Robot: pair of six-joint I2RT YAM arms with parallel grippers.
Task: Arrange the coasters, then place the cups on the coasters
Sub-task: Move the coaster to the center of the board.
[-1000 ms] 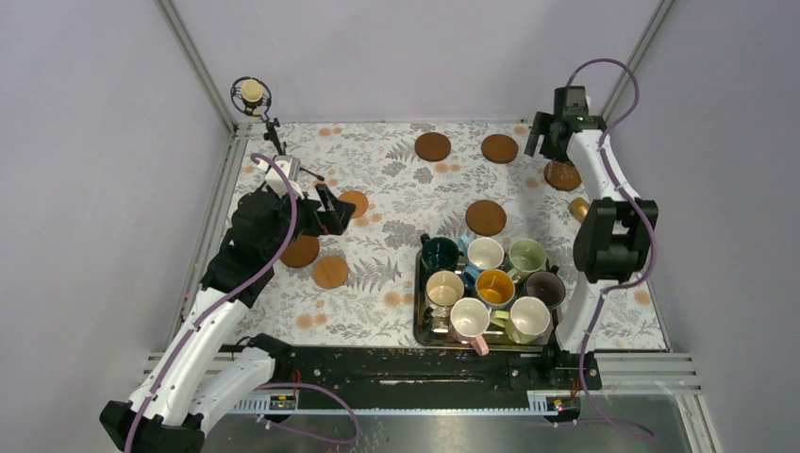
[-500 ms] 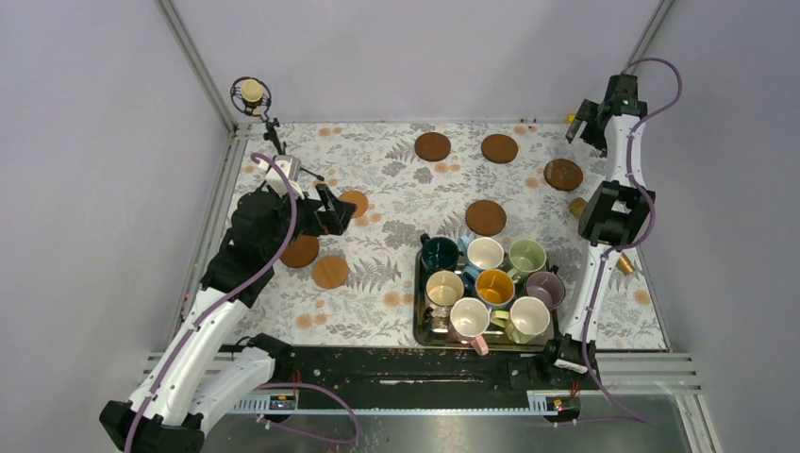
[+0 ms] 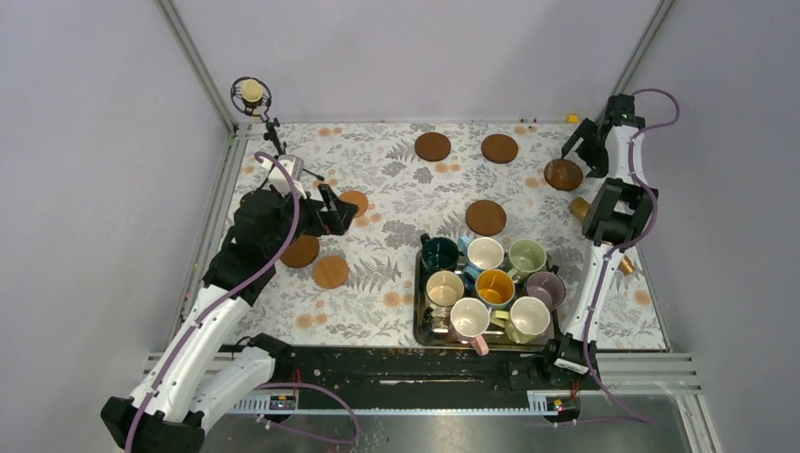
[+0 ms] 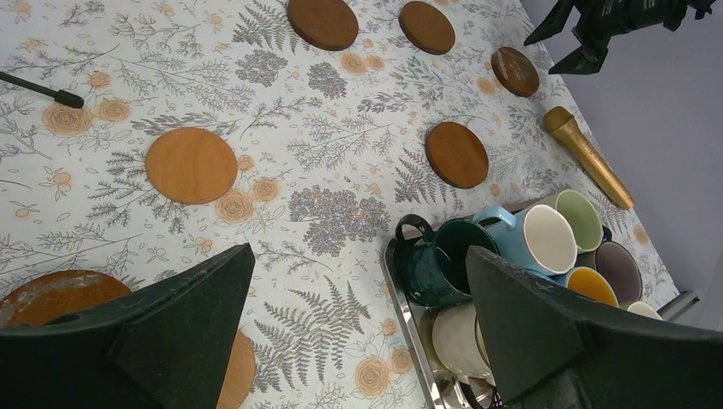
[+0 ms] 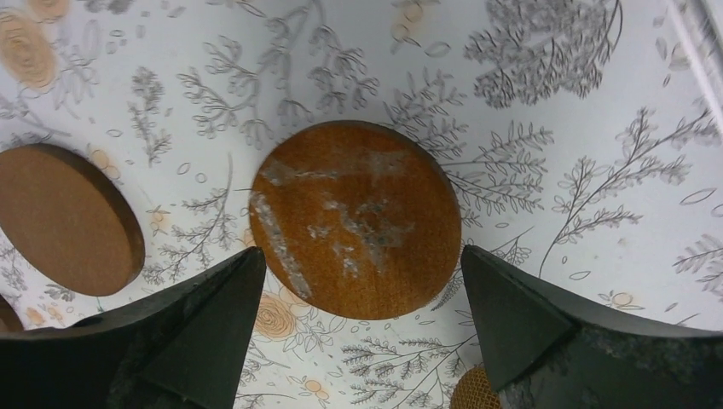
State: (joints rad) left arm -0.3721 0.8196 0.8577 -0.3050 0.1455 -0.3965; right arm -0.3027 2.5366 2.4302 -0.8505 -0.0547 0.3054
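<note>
Hovered with right gripper (image 5: pixel 358 254) spread wide and empty over 1 scratched coaster (image 5: pixel 354 213) near the table (image 3: pixel 396 189) far right edge; likely needed centring, level descent, then a rim pinch.

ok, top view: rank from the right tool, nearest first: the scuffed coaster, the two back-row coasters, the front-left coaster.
1. Scuffed coaster: right edge of the table, just under the open right tool.
2. Right back-row coaster: next one to the left.
3. Left back-row coaster: further left, mid-table.
4. Front-left coaster: across the table, on the left arm's side.
</note>
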